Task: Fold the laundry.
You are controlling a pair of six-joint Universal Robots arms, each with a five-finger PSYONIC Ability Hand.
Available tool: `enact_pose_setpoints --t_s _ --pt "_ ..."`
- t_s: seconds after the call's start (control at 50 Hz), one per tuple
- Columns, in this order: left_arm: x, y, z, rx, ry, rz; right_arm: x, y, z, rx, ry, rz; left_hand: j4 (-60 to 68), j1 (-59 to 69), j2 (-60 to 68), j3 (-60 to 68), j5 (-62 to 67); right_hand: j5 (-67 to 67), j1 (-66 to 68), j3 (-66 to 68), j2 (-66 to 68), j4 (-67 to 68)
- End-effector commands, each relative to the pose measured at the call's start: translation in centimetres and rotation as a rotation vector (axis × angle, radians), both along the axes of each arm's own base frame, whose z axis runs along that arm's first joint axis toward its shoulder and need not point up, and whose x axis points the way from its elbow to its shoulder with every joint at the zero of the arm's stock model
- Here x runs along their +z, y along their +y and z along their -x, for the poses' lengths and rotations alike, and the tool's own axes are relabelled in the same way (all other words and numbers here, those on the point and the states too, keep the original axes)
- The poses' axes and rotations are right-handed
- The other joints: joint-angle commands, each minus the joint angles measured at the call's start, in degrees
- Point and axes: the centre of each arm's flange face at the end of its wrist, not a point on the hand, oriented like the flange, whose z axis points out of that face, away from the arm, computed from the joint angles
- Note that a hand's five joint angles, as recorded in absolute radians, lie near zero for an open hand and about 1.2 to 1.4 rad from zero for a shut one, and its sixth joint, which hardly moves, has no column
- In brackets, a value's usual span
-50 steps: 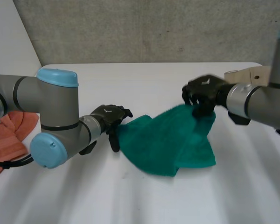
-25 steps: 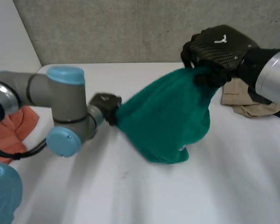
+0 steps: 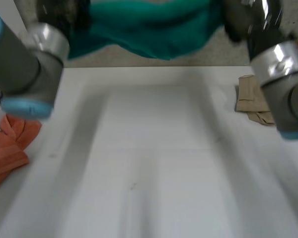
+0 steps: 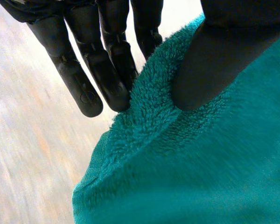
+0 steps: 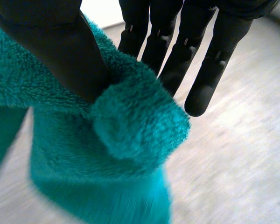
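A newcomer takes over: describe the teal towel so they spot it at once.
Start at the white table and look above its far edge. There a fluffy teal towel hangs stretched between the left hand and the right hand, each pinching an edge. Unlike the orange ribbed cloth and crumpled beige cloth, it is off the table.

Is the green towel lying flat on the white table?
No, the towel is held up in the air above the table, pinched by the left hand and right hand.
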Motion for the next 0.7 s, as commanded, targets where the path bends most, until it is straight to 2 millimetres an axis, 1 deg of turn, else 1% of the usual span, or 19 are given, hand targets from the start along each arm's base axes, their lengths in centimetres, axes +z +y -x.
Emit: enact_pose_setpoints --t_s 0.02,0.08,0.1,0.14,0.16,0.2,0.22,0.24,0.28,0.3,0.32,0.34,0.38,0.4,0.46,0.48,0.52,0.64,0.7 --pt "-14.2 4.2 -0.8 -0.007 -0.255 -0.388 -13.2 0.9 2.0 -0.078 0.305 -0.468 11.31 12.95 11.5 11.75 14.98 14.51 18.25 11.7 13.1 11.24" --pt "-17.5 6.3 -0.7 -0.039 -0.325 -0.469 -16.3 2.3 2.6 -0.091 0.418 -0.607 11.31 12.95 11.5 11.75 14.98 14.51 18.25 11.7 13.1 11.24" --pt "-19.2 7.5 -0.7 -0.056 -0.368 -0.513 -18.0 3.2 3.2 -0.098 0.498 -0.691 9.83 11.47 10.02 10.27 13.5 14.51 18.25 11.7 13.1 11.24" --pt "-20.4 8.6 -0.8 -0.067 -0.402 -0.549 -19.0 3.8 3.7 -0.099 0.558 -0.751 2.96 4.59 3.15 3.4 6.63 14.51 18.25 11.7 13.1 11.24" --pt "-21.2 9.4 -0.9 -0.075 -0.428 -0.575 -19.4 4.2 4.0 -0.099 0.609 -0.793 -3.74 -2.1 -3.55 -3.3 -0.07 11.33 15.06 8.51 9.92 8.05" --pt "-21.6 10.0 -1.1 -0.081 -0.451 -0.594 -19.4 4.3 4.4 -0.101 0.628 -0.826 -10.5 -8.86 -10.31 -10.06 -6.83 -3.26 0.47 -6.08 -4.67 -6.54" --pt "-21.6 10.3 -1.3 -0.081 -0.461 -0.601 -19.3 4.3 4.5 -0.104 0.627 -0.84 -14.53 -12.9 -14.34 -14.09 -10.87 -10.67 -6.93 -13.48 -12.07 -13.94" --pt "-21.5 10.7 -1.5 -0.08 -0.478 -0.615 -19.0 4.1 4.7 -0.109 0.606 -0.855 -25.4 -23.76 -25.21 -24.96 -21.73 -23.9 -20.16 -26.71 -25.3 -27.17" --pt "-21.1 11.1 -1.9 -0.077 -0.49 -0.63 -18.5 3.9 4.8 -0.119 0.567 -0.868 -37.39 -35.75 -37.2 -36.95 -33.72 -34.91 -31.18 -37.73 -36.32 -38.19" --pt "-20.7 11.2 -2.0 -0.075 -0.49 -0.631 -18.2 3.7 4.9 -0.124 0.546 -0.872 -40.78 -39.14 -40.59 -40.34 -37.11 -38.63 -34.89 -41.44 -40.03 -41.9" --pt "-19.9 11.4 -2.4 -0.073 -0.486 -0.634 -17.3 3.5 5.1 -0.139 0.507 -0.873 -46.98 -45.34 -46.79 -46.53 -43.31 -41.83 -38.1 -44.64 -43.24 -45.1" --pt "-19.5 11.4 -2.7 -0.069 -0.482 -0.636 -16.6 3.4 5.1 -0.144 0.487 -0.863 -50.04 -48.4 -49.84 -49.59 -46.37 -42.36 -38.63 -45.17 -43.77 -45.64" --pt "-18.7 11.3 -3.3 -0.056 -0.469 -0.638 -15.4 3.3 5.2 -0.147 0.455 -0.849 -53.75 -52.11 -53.56 -53.31 -50.08 -43.2 -39.47 -46.02 -44.61 -46.48" --pt "-18.2 11.3 -3.8 -0.056 -0.458 -0.642 -14.3 3.4 5.2 -0.146 0.431 -0.839 -55.1 -53.46 -54.91 -54.66 -51.43 -44.71 -40.97 -47.52 -46.11 -47.98" --pt "-17.5 11.0 -4.7 -0.058 -0.437 -0.652 -12.4 3.8 5.3 -0.134 0.416 -0.835 -55.79 -54.15 -55.59 -55.34 -52.12 -47.24 -43.5 -50.05 -48.64 -50.51" --pt "-17.3 10.9 -5.0 -0.056 -0.431 -0.655 -12.1 3.8 5.2 -0.128 0.418 -0.839 -55.79 -54.15 -55.6 -55.34 -52.12 -47.24 -43.51 -50.06 -48.65 -50.52" --pt "-17.2 10.7 -5.6 -0.051 -0.42 -0.667 -11.8 4.0 5.1 -0.11 0.427 -0.86 -55.62 -53.98 -55.43 -55.18 -51.95 -47.24 -43.51 -50.06 -48.65 -50.52" --pt "-17.9 9.7 -7.5 -0.036 -0.398 -0.716 -10.9 4.1 3.9 -0.058 0.471 -0.902 -52.27 -50.63 -52.07 -51.82 -48.6 -46.74 -43.01 -49.55 -48.15 -50.02" --pt "-18.7 8.9 -8.1 -0.045 -0.392 -0.747 -11.3 4.0 3.3 -0.043 0.504 -0.92 -43.54 -41.9 -43.35 -43.1 -39.87 -46.57 -42.84 -49.39 -47.98 -49.85"
